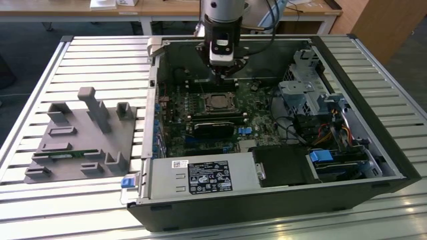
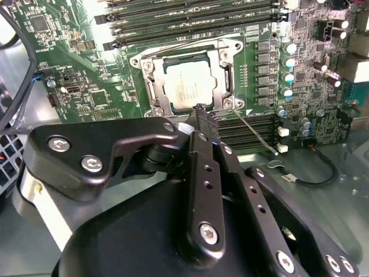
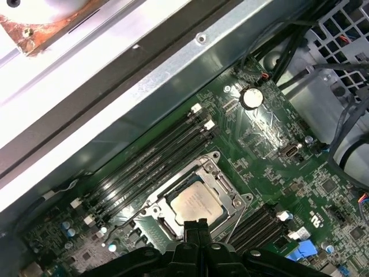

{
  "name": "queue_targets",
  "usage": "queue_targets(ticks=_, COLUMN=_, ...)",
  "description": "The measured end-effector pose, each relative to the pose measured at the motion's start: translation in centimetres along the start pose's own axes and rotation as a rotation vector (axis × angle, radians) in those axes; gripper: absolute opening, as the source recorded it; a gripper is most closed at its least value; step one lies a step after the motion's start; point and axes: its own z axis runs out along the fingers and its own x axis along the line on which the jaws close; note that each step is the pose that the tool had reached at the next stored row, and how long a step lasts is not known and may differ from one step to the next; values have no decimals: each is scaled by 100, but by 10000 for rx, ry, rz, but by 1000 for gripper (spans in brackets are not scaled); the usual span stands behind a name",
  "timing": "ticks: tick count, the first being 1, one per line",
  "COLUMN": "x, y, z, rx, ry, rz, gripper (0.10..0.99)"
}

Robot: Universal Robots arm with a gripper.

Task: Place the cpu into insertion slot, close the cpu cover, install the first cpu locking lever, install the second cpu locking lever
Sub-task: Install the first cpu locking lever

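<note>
- The gripper (image 2: 203,113) hangs over the motherboard (image 2: 86,86) inside the open computer case (image 1: 267,212); its 2 fingers are pressed together, nothing visible between them.
- The cpu (image 2: 189,85) lies silver face up in the insertion slot (image 2: 157,105); the cpu cover (image 2: 190,57) lies flat, framing it.
- In the second wrist view the fingertips sit just beside the socket's edge.
- 1 thin locking lever (image 2: 256,134) angles away from a socket corner across the black memory slots (image 2: 230,137).
- A grey fixture block (image 1: 80,135) rests on the slatted table (image 1: 100,60), at the exterior view's left of the case.
</note>
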Motion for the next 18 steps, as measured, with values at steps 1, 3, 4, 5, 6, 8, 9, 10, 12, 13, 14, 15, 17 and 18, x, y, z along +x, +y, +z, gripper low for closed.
queue_targets(ticks=1, x=0, y=0, z=0, rx=-1, ry=1, rz=-55, gripper=106)
queue_targets(ticks=3, x=0, y=0, z=0, rx=-2, ry=4, rz=-164, gripper=106)
queue_targets(ticks=4, x=0, y=0, z=0, rx=-3, ry=6, rz=-218, gripper=106)
queue_targets(ticks=5, x=0, y=0, z=0, rx=-4, ry=7, rz=-274, gripper=106)
queue_targets(ticks=6, x=0, y=0, z=0, rx=-5, ry=9, rz=-334, gripper=106)
queue_targets(ticks=8, x=0, y=0, z=0, rx=-7, ry=11, rz=-449, gripper=106)
queue_targets(ticks=9, x=0, y=0, z=0, rx=-8, ry=13, rz=-504, gripper=106)
queue_targets(ticks=10, x=0, y=0, z=0, rx=-9, ry=15, rz=-557, gripper=106)
queue_targets(ticks=12, x=0, y=0, z=0, rx=-10, ry=17, rz=-657, gripper=106)
queue_targets(ticks=13, x=0, y=0, z=0, rx=-11, ry=18, rz=-705, gripper=106)
queue_targets(ticks=14, x=0, y=0, z=0, rx=-12, ry=19, rz=-752, gripper=106)
queue_targets(ticks=15, x=0, y=0, z=0, rx=-13, ry=21, rz=-804, gripper=106)
queue_targets(ticks=17, x=0, y=0, z=0, rx=-15, ry=23, rz=-897, gripper=106)
queue_targets(ticks=18, x=0, y=0, z=0, rx=-15, ry=24, rz=-942, gripper=106)
